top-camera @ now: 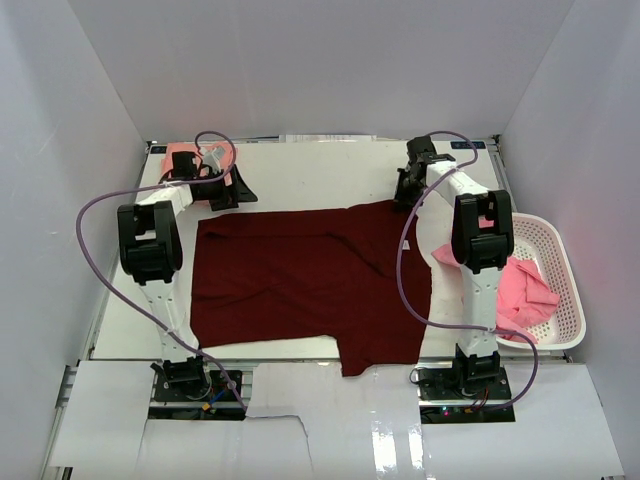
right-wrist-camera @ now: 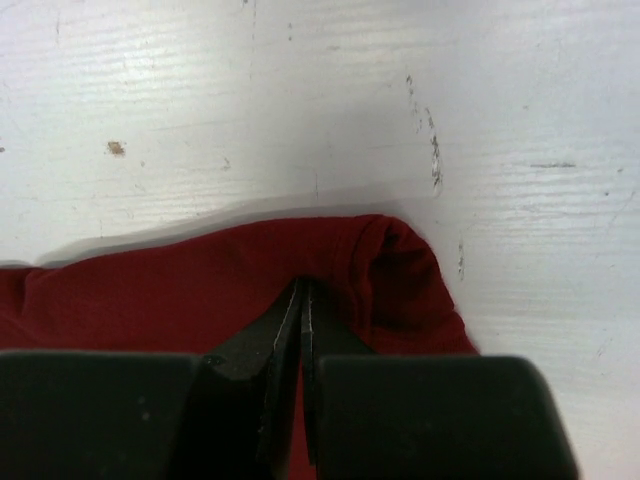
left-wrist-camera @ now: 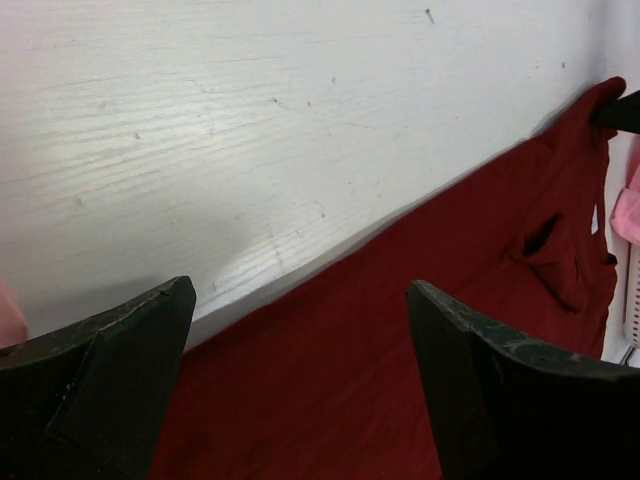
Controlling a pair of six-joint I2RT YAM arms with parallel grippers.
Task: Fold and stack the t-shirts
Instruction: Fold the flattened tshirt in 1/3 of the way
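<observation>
Maroon t-shirt (top-camera: 300, 280), far corner partly hidden within tight right jaws.

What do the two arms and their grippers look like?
The left arm and right arm have white links and black joint housings. A purple cable loops along each. The left gripper and right gripper have black, scuffed fingers.

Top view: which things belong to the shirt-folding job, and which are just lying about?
Job: dark maroon cotton t-shirt, spread flat; bright pink crumpled t-shirt, right side; salmon pink cloth, far-left corner.
Lying about: white plastic mesh basket, holding the pink shirt.
</observation>
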